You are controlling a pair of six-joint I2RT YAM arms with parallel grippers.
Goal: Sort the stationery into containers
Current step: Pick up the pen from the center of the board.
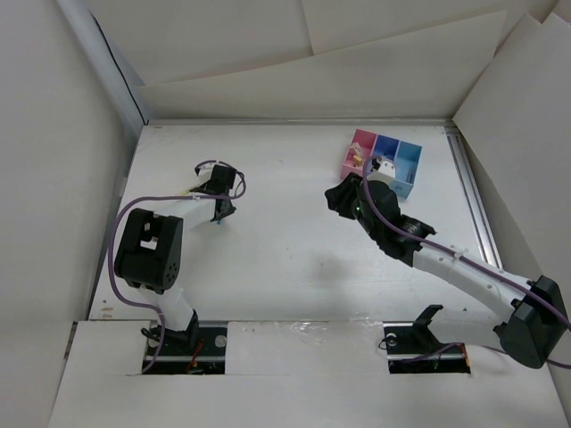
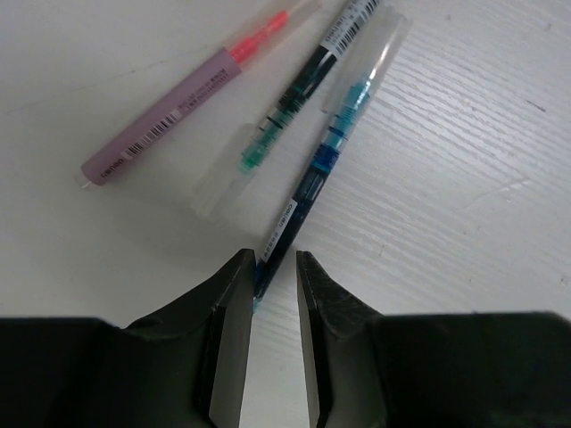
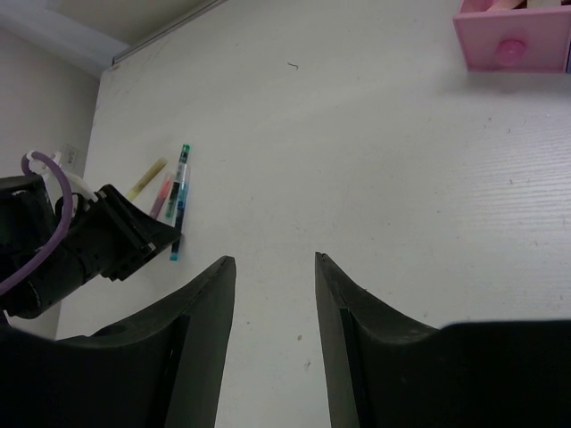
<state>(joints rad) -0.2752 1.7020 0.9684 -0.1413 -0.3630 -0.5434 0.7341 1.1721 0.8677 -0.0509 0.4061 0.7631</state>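
- The left wrist view separates the pens: a blue pen (image 2: pixel 330 152), a green pen (image 2: pixel 285 107) just beside it, and a pinkish pen (image 2: pixel 169 111) farther to the fingers' left, all flat on the counter (image 2: pixel 464 196).
- The blue pen's near end lies between the left fingers (image 2: pixel 237 290). They stand narrowly apart, and the gap seems wider than the pen, so there is no firm grip.
- The right wrist view adds a yellow pen (image 3: pixel 145 178). The right fingers (image 3: pixel 210 303) are spread and empty.
- The top view shows the containers (image 1: pixel 382 160) in a row near the right fingers.
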